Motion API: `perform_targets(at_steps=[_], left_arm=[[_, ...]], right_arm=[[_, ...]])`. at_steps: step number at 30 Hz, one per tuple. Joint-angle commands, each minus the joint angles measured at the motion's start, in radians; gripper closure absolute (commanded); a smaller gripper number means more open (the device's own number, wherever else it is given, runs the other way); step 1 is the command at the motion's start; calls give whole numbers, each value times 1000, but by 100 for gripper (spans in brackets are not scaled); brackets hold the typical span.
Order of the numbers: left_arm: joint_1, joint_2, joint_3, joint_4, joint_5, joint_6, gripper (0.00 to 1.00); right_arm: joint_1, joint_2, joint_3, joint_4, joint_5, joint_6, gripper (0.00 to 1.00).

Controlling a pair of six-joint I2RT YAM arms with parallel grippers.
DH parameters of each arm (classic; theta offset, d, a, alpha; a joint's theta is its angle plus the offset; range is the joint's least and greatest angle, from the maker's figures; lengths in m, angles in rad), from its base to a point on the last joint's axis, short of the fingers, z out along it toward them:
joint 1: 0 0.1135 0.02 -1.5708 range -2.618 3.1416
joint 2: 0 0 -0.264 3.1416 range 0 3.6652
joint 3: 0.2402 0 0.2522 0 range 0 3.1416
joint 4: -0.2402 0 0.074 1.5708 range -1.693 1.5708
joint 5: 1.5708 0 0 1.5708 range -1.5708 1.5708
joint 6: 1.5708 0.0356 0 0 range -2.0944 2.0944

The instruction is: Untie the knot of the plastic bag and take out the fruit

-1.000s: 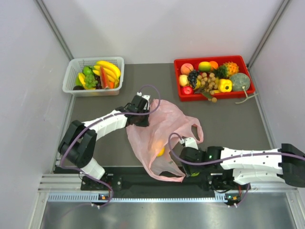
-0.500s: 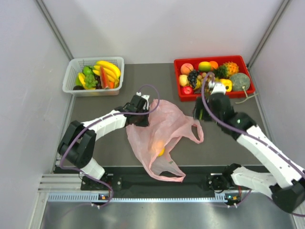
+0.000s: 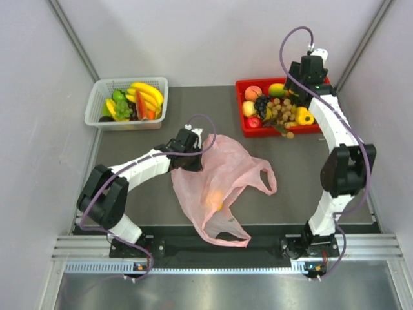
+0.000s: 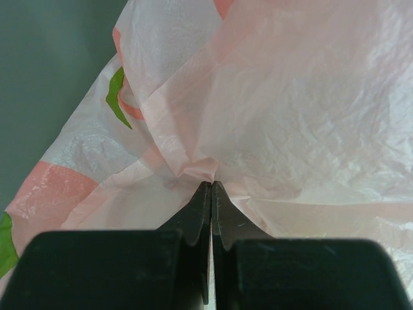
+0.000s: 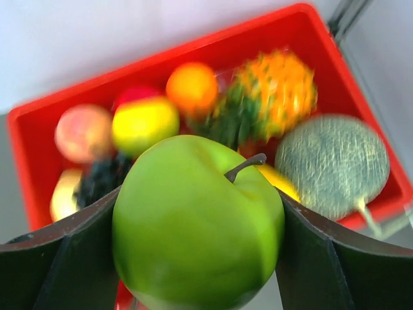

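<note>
— Is there any lettering to read here?
— None. The plastic bag has green and pink printed patches toward nine o'clock in the left wrist view, but no letters can be made out.
— And the red tray?
— Plain. No label, brand or number shows.

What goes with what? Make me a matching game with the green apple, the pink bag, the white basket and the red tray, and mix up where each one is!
Things:
1. green apple
2. plastic bag
3. white basket
4. red tray

Where or how:
A. pinched by the shut left gripper
B. holds a pineapple
C. gripped by the right gripper
D. holds bananas

Pairs: 1-C, 2-A, 3-D, 4-B.
</note>
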Motion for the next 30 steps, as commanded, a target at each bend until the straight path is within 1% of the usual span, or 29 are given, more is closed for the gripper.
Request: perform_targets(at_steps=[1,3,4,5,7,9,11,13,16,17,19,21,28,30], left_arm=[[2,-35,-10,27,28,-2,100],[2,-31,-10,27,28,-1,100],[4,-32,-12,28,31,-1,100],[4,-29,-12,28,34,-1,100],[2,-31,-17,31,37,-1,100],[2,-35,-20,31,42,1,100],[2,-34,-23,32,40,4,100],[2,-34,-23,33,42,5,100],[4,-26,-17,41,46,5,100],[2,-21,-15,44,48,2,100],[4,-17,-13,45,54,-1,100],[2,-17,-17,51,54,-4,100],[2,-26,-17,45,45,-4,100],[2,-34,-12,39,37,-4,100]], right_arm=[[-43,154,227,28,-1,-45,95],[-49,269,306,3,-1,-53,93],[-52,302,360,-3,-1,-48,93],[-63,355,381,-7,1,-34,92],[-81,392,411,-10,10,-4,92],[-104,423,409,-1,-1,39,89],[-150,440,406,2,-28,47,80],[-159,437,391,6,-42,41,77],[-167,419,363,31,-61,1,62],[-169,415,366,26,-80,-17,52],[-170,417,383,3,-100,-36,37],[-172,417,401,-18,-102,-53,1],[-172,365,403,-56,-116,-80,0],[-172,322,402,-67,-128,-80,0]])
